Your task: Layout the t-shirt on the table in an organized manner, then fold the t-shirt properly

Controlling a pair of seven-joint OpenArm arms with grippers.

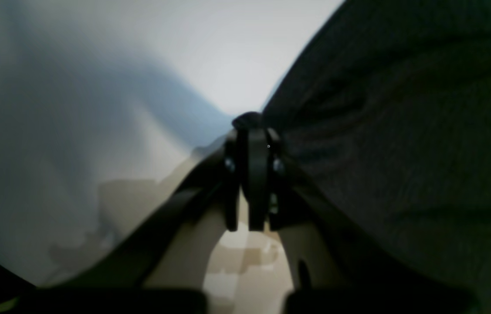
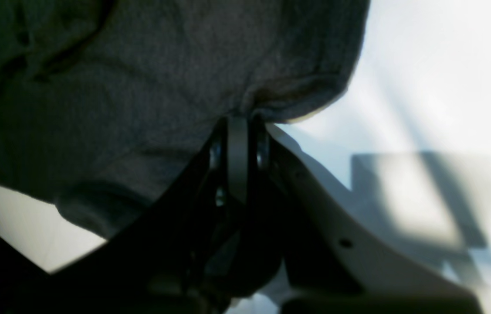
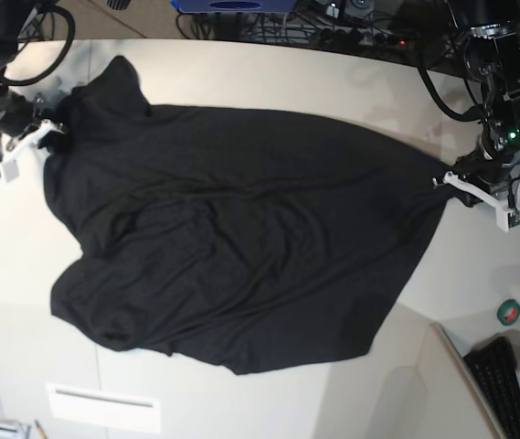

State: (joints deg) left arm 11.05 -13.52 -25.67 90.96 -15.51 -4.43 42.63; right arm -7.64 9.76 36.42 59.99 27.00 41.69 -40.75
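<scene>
The t-shirt (image 3: 232, 247) lies spread and rumpled across the off-white tabletop (image 3: 269, 73), plain black and matte with soft creases, no print showing in the base view. That view alone shows its whole lopsided outline, stretched between both arms. The wrist views show the grips: the left tool (image 1: 252, 131) clenched on a bunched edge, the right tool (image 2: 238, 122) clenched on a hemmed edge.
</scene>
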